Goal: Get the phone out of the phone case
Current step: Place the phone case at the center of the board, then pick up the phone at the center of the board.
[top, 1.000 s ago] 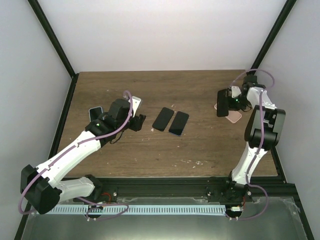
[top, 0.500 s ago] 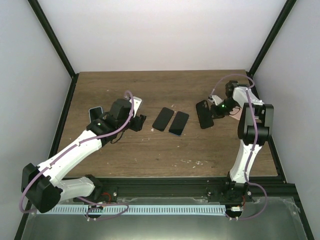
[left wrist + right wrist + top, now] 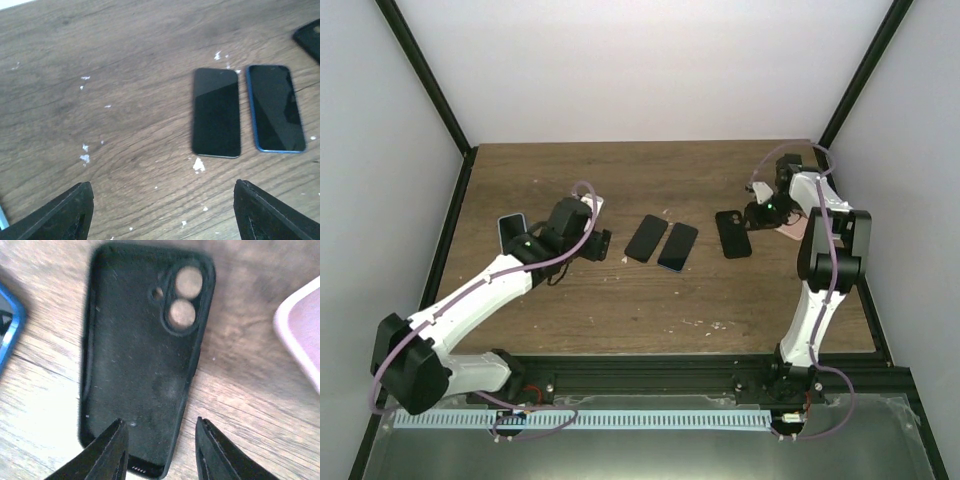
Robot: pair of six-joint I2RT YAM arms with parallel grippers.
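A black phone case [image 3: 140, 360] lies flat and empty on the wood, inside up, with bare table showing through its camera holes; in the top view this black case [image 3: 732, 233] sits right of centre. My right gripper [image 3: 160, 452] hovers open over the case's near end, its fingers apart and gripping nothing. Two bare phones lie side by side mid-table: a black phone [image 3: 216, 112] and a blue-edged phone [image 3: 275, 107]. My left gripper [image 3: 165, 220] is open over bare wood, short of the black phone.
A pink case [image 3: 790, 230] lies just right of the black one, behind the right wrist. A blue-edged item [image 3: 510, 228] lies beside the left arm. Black frame posts border the table.
The right gripper carried the black case leftward from above the pink one, laid it flat and opened. The left gripper's jaws spread a little wider.
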